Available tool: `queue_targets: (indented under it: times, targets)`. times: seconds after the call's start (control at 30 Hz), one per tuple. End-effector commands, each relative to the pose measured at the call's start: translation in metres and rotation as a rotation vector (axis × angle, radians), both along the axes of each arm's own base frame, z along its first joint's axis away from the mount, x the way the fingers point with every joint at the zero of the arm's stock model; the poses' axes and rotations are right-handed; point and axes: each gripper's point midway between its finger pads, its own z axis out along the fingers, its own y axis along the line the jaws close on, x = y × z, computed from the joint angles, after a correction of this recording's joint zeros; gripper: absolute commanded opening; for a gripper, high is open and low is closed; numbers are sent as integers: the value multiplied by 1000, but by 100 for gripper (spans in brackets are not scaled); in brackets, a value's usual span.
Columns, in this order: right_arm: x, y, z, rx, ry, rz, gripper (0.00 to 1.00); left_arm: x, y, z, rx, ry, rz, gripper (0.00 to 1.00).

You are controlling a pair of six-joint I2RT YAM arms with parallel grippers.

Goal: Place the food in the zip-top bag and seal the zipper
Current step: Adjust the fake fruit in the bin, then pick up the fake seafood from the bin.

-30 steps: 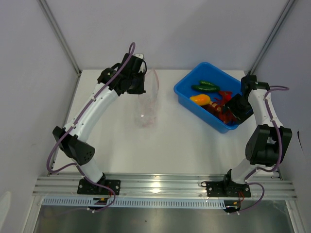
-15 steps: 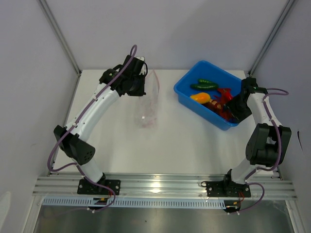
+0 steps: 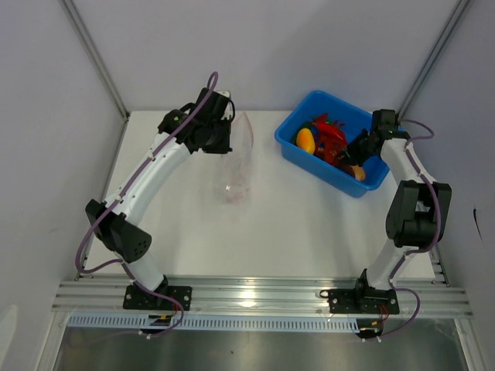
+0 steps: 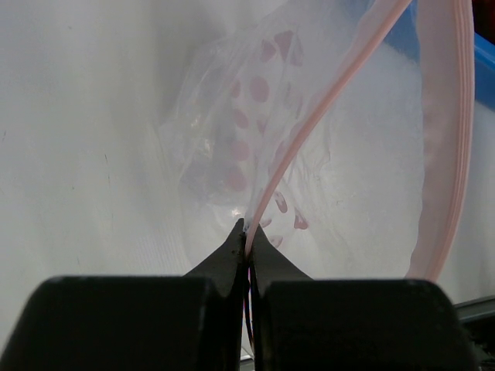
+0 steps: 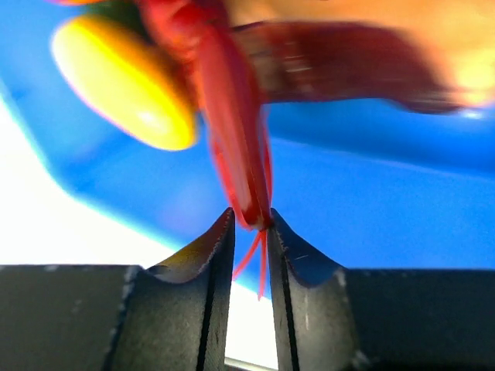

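The clear zip-top bag [image 3: 238,166] hangs from my left gripper [image 3: 222,139], its bottom resting on the table. In the left wrist view my left gripper [image 4: 247,232] is shut on the pink zipper [image 4: 325,108], and the bag [image 4: 224,147] hangs open below. My right gripper [image 3: 357,148] is inside the blue bin [image 3: 377,176]. In the right wrist view it [image 5: 251,224] is shut on the thin end of a red toy food [image 5: 232,131]. A yellow-orange fruit [image 5: 124,81] and an orange piece [image 5: 387,23] lie just beyond. From above, the fruit [image 3: 306,140] and red pieces [image 3: 331,137] bunch at the bin's far left.
The blue bin stands at the back right of the white table [image 3: 294,232], near the right wall. Metal frame posts rise at both back corners. An aluminium rail [image 3: 255,294] runs along the near edge by the arm bases.
My right gripper has moved farther back into the bin and closed on the red toy food. The bin has shifted and the foods have slid together to its far left. The left arm has stayed nearly still.
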Motion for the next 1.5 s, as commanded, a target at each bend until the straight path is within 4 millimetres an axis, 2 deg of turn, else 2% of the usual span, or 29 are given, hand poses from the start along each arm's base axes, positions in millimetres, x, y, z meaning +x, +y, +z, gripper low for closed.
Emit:
queue_targets:
  times: [0.0,0.03,0.1,0.17,0.2,0.23,0.33,0.4,0.53,0.63,0.67,0.77,0.8,0.87,0.9,0.97,1.0,1.07,1.1,1.2,1.47]
  targets:
    - [25,43,55,106,-200,106,25,-7,1,10,-29,-4,-5,1]
    - [28,54,65,151,-236,143,22,-7,-1,10,-35,-2,-8,1]
    - [29,69,72,203,-239,158,20,-7,-3,7,-38,7,-12,0]
    - [31,71,82,202,-251,158,15,-7,-4,8,-44,9,-17,0]
    - [25,83,83,196,-240,179,13,-6,-5,8,-45,11,-17,1]
    - [23,80,83,182,-235,172,12,-7,-5,7,-43,15,-17,0]
    - [15,55,74,91,-183,98,7,-8,-4,6,-40,17,-14,1]
    - [6,20,62,42,-115,13,6,-9,-4,3,-38,26,-16,1]
    - [-13,-9,62,-2,-95,-53,2,-10,-4,2,-41,33,-17,1]
    - [-19,-21,67,-56,-116,-60,2,-10,-6,2,-47,35,-23,1]
    - [-19,-26,67,-70,-120,-53,3,-10,-7,2,-52,36,-25,1]
    - [-5,-32,65,-42,-141,-15,17,-11,-9,-2,-57,52,-34,1]
    - [-4,-35,61,-60,-131,17,31,-12,-10,-3,-57,54,-37,1]
    - [12,-46,49,-99,-106,37,50,-15,-11,-5,-62,66,-46,1]
    - [14,-48,41,-103,-75,50,68,-16,-10,-3,-66,63,-48,0]
    - [22,-52,24,-116,-31,95,75,-19,-10,-3,-68,67,-54,1]
    - [29,-57,8,-120,14,102,80,-21,-9,-6,-65,74,-55,1]
    - [35,-62,-6,-129,28,125,82,-24,-7,-6,-67,70,-55,1]
    - [40,-58,-17,-83,22,148,82,-25,-6,-7,-66,70,-54,1]
    - [46,-49,-33,-20,9,196,79,-29,-3,-9,-62,71,-48,0]
    - [66,-19,-36,155,-129,326,70,-32,-3,-10,-70,79,-44,1]
